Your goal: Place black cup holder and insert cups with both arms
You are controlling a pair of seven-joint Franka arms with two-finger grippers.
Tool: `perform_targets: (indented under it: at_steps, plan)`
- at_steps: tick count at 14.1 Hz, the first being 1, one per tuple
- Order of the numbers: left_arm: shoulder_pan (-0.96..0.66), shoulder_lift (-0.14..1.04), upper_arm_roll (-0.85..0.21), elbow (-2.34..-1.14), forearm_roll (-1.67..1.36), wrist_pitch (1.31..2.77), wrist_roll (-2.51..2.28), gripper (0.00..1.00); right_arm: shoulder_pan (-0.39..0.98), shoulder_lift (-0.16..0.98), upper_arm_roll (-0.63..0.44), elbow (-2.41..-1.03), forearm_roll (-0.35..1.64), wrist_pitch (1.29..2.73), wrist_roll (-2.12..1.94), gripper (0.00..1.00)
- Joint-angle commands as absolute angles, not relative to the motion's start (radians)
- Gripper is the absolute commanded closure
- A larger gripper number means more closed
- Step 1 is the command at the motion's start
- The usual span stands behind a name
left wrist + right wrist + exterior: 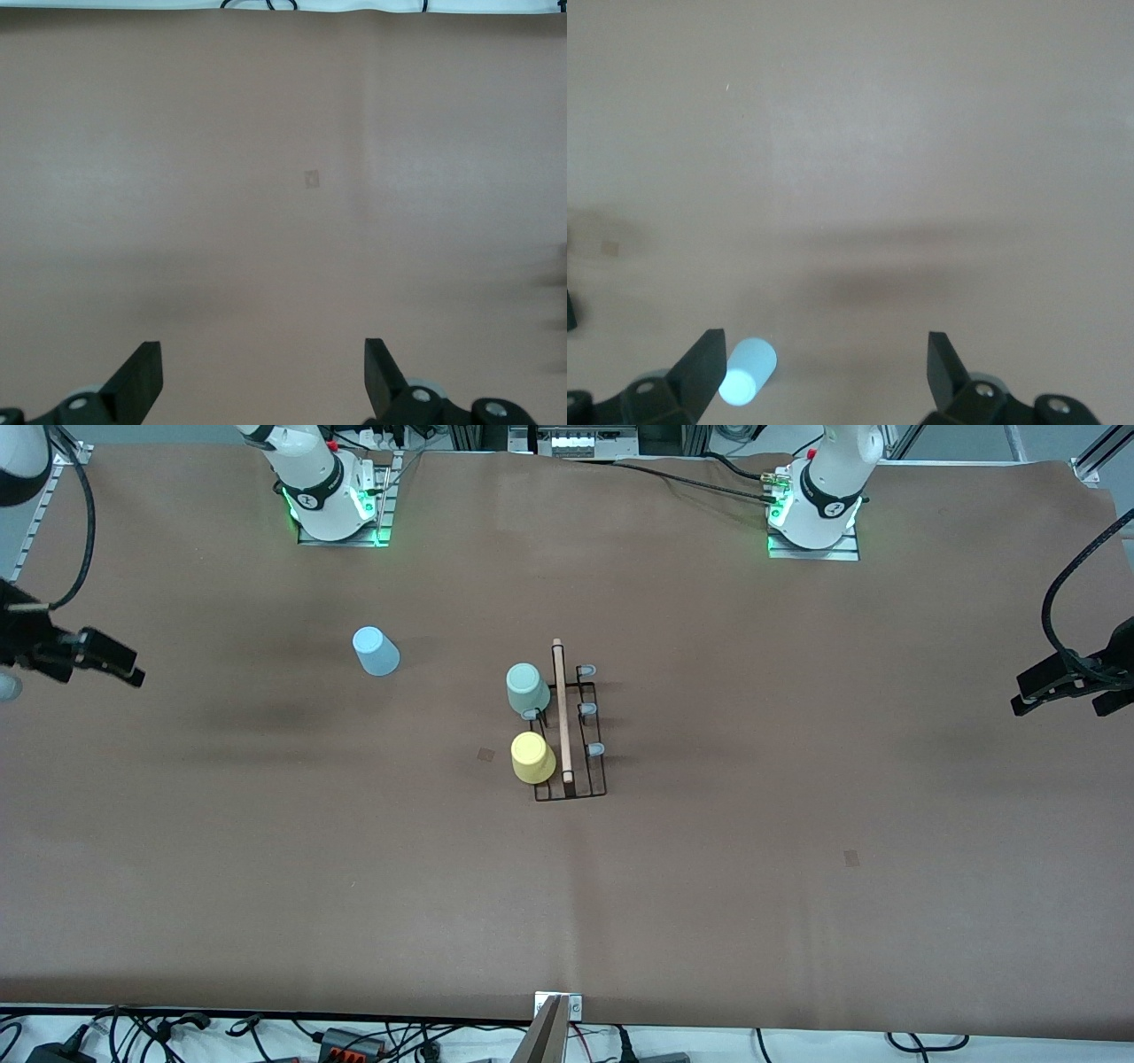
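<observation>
The black cup holder (592,784) stands at the table's middle, its wooden rod handle (561,708) running along the top. A mint green cup (526,688) and a yellow cup (532,757) sit upside down on pegs on its side toward the right arm's end. The three pegs (587,709) on its side toward the left arm's end are bare. A light blue cup (376,651) stands on the table toward the right arm's end, and it shows in the right wrist view (747,372). My right gripper (124,669) (825,336) is open and empty, up over the right arm's end. My left gripper (1054,691) (261,345) is open and empty, up over the left arm's end.
The brown table cover (709,886) reaches the edges. Small tape marks lie on it (485,755) (851,857). Cables run along the front edge (177,1032). A camera mount (551,1027) stands at the front edge's middle.
</observation>
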State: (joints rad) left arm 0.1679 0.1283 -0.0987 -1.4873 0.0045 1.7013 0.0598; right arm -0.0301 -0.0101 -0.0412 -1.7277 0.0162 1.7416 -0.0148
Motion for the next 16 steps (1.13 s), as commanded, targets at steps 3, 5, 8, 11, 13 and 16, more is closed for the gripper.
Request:
perform_targets:
  at_steps: [3, 5, 8, 11, 13, 16]
  plan:
    - [0.170, 0.126, -0.101, -1.483, -0.008, 1.701, 0.058, 0.00, -0.051, -0.097, -0.023, -1.799, 0.002, 1.710, -0.031, 0.00]
    - [0.170, 0.126, -0.101, -1.483, -0.008, 1.701, 0.058, 0.00, -0.048, -0.094, -0.020, -1.793, 0.006, 1.712, -0.020, 0.00]
    - [0.170, 0.127, -0.103, -1.482, -0.008, 1.701, 0.058, 0.00, -0.048, -0.094, -0.020, -1.792, 0.002, 1.721, -0.031, 0.00]
    - [0.170, 0.127, -0.103, -1.482, -0.008, 1.701, 0.058, 0.00, -0.046, -0.095, -0.020, -1.792, 0.002, 1.715, -0.031, 0.00]
    - [0.170, 0.127, -0.103, -1.482, -0.008, 1.701, 0.058, 0.00, -0.046, -0.097, -0.020, -1.793, 0.002, 1.712, -0.031, 0.00]
    - [0.170, 0.127, -0.104, -1.482, -0.008, 1.701, 0.058, 0.00, -0.044, -0.097, -0.018, -1.795, 0.000, 1.712, -0.031, 0.00]
